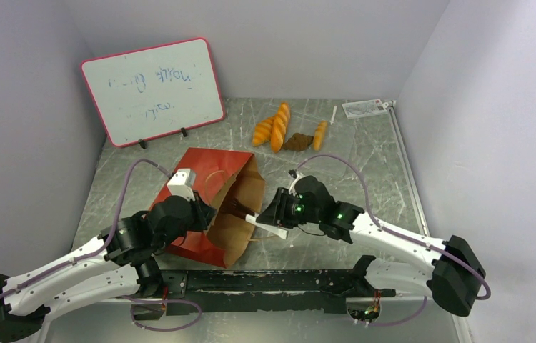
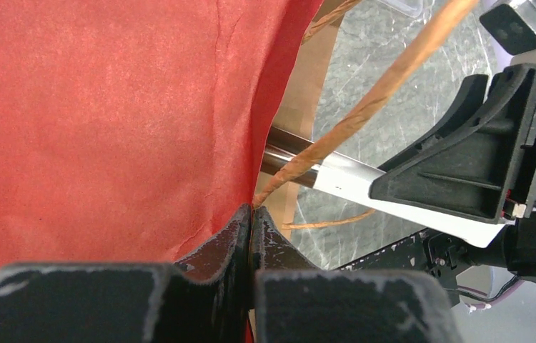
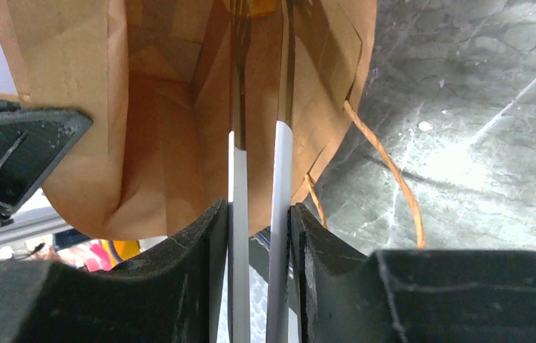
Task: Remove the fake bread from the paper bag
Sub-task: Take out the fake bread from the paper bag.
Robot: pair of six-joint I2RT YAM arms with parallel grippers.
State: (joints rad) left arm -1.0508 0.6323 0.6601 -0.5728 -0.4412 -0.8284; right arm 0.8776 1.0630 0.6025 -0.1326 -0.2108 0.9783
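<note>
The red paper bag [image 1: 197, 186] lies on its side, its brown mouth [image 1: 240, 211] facing right. My left gripper [image 1: 204, 214] is shut on the bag's rim where a handle cord starts [image 2: 253, 209]. My right gripper [image 1: 271, 214] holds long metal tweezers [image 3: 239, 179], whose two arms reach into the bag's brown inside [image 3: 165, 107]. A small orange patch shows deep in the bag near the tweezers' tips; I cannot tell what it is. Three golden fake bread loaves [image 1: 278, 127] and one dark brown piece [image 1: 298, 141] lie on the table at the back.
A whiteboard [image 1: 152, 89] leans at the back left. A flat clear packet [image 1: 365, 108] lies at the back right. The bag's loose handle cord [image 3: 394, 179] trails on the grey table [image 1: 386, 179]. Walls close in on both sides.
</note>
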